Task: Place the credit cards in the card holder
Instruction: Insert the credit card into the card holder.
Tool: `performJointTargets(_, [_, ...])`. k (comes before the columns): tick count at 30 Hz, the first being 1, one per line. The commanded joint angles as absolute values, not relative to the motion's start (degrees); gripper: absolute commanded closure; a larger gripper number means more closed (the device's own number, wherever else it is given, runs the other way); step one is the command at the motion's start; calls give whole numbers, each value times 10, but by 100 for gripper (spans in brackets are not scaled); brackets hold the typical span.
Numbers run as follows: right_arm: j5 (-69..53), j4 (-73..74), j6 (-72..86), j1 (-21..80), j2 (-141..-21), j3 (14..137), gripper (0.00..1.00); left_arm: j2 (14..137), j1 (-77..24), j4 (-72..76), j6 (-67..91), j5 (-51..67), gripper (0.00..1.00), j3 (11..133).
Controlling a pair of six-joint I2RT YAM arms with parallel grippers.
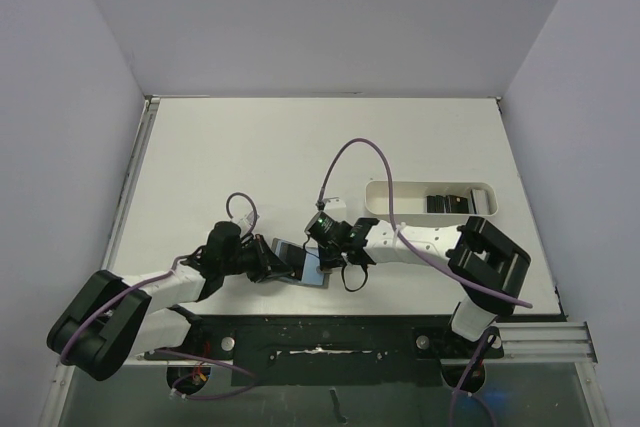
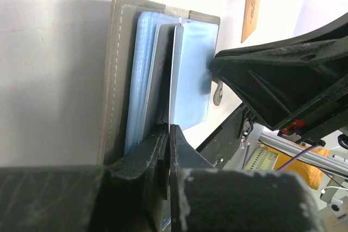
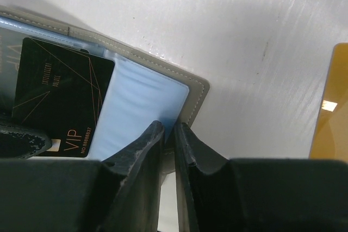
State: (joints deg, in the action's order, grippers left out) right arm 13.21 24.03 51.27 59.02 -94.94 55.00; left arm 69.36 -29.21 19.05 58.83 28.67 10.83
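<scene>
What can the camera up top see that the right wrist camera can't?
Only the top view: the white tray with dark cards lying in it. Only the right wrist view: the gold VIP lettering on a black card, and an orange thing at the picture's edge. Both: the open card holder, pinched by the right pincer.

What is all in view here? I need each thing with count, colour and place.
grey-olive folding card holder: one, open on table between pincers
black VIP credit card: one, inside the open holder
dark cards: a few, in the tray
white oblong tray: one, table's far right
flat orange card: one, on table near holder
white table: one, below all
left pincer: one, black, shut on the VIP card
right pincer: one, black, shut on holder
</scene>
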Motion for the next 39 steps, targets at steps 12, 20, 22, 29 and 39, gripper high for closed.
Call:
performJointTargets(12, [156,226,511,589,-968,538,87,681,-296,89,500,233,100,167])
performJointTargets(20, [156,225,508,588,-970,537,87,711,-300,103,500,254,100,173])
performJointTargets(22, [157,225,507,588,-970,536,87,717,-303,113,504,262,100,171])
performJointTargets(29, [158,227,506,586,-969,536,87,720,-310,102,504,257,100,168])
performJointTargets(39, [158,228,505,586,-972,538,88,726,-313,102,500,266,100,169])
